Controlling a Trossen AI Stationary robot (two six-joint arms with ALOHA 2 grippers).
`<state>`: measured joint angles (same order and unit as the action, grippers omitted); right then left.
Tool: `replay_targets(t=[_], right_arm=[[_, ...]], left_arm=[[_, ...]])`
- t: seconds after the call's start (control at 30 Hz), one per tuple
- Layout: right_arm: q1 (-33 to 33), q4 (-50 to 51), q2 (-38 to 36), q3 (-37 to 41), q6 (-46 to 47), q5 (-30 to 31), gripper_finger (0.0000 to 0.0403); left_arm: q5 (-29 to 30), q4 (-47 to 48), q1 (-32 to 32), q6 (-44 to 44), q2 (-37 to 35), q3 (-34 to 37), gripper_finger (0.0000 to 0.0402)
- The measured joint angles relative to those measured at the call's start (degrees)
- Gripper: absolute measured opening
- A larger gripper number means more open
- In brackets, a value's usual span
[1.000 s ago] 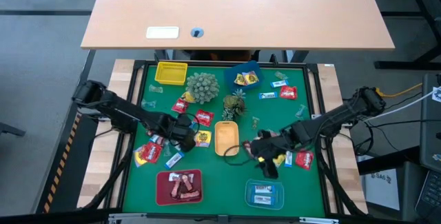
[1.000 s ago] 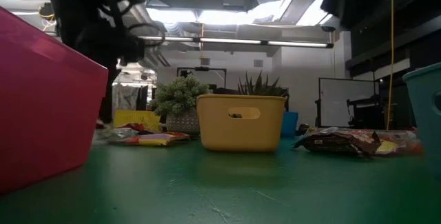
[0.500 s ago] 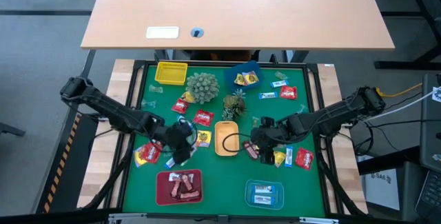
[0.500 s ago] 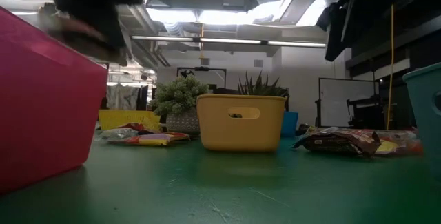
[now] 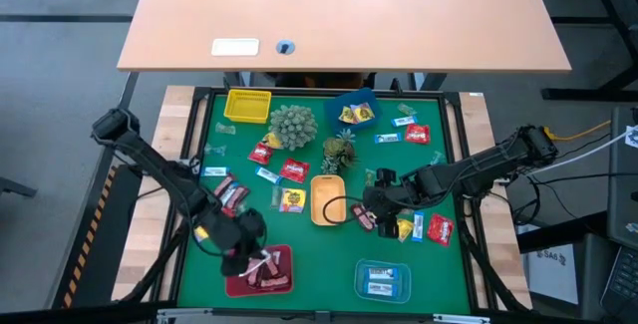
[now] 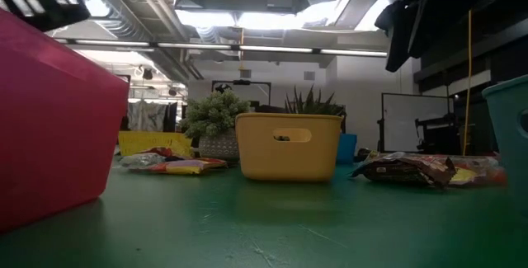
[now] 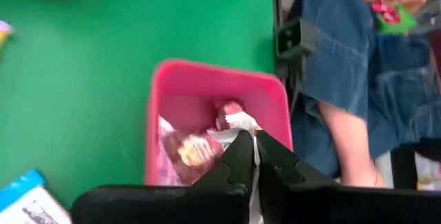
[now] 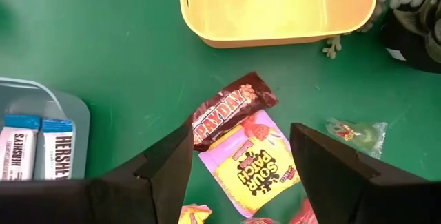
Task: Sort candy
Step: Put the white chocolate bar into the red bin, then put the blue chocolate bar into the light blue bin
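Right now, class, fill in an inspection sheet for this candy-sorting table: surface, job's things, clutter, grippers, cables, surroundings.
Surface: green mat, bare between items.
Job's things: candy scattered loose; some already in the red tray, blue tray and dark blue tray; the yellow tray is empty.
Clutter: two spiky plant balls.
Grippers: left gripper over the red tray, shut on a wrapped candy; right gripper open above a Payday bar.
Cables: black loop by the yellow tray.
Surroundings: wooden desk; a person in jeans.
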<state>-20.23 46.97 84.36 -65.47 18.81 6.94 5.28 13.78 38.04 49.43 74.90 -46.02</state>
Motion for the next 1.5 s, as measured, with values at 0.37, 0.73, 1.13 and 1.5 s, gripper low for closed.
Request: replay_targets(t=[0.37, 0.73, 1.13, 1.5], right_arm=[[0.01, -0.01, 0.0, 0.0, 0.24, -0.02, 0.0243], [0.0, 0.07, 0.0, 0.02, 0.37, -0.02, 0.0243], [0.0, 0.07, 0.02, 0.02, 0.44, -0.04, 0.0243], [0.0, 10.15, 0.02, 0.02, 7.03, -0.43, 0.0243]], left_arm=[[0.15, 1.26, 3.69, 12.76, 0.8, 0.0, 0.0], [0.13, 5.82, 3.13, 22.07, 0.78, 0.0, 0.0038], [4.5, 5.95, 3.13, 22.03, 0.78, 0.0, 0.0123], [15.53, 5.84, 3.13, 21.99, 0.76, 0.0, 0.0127]])
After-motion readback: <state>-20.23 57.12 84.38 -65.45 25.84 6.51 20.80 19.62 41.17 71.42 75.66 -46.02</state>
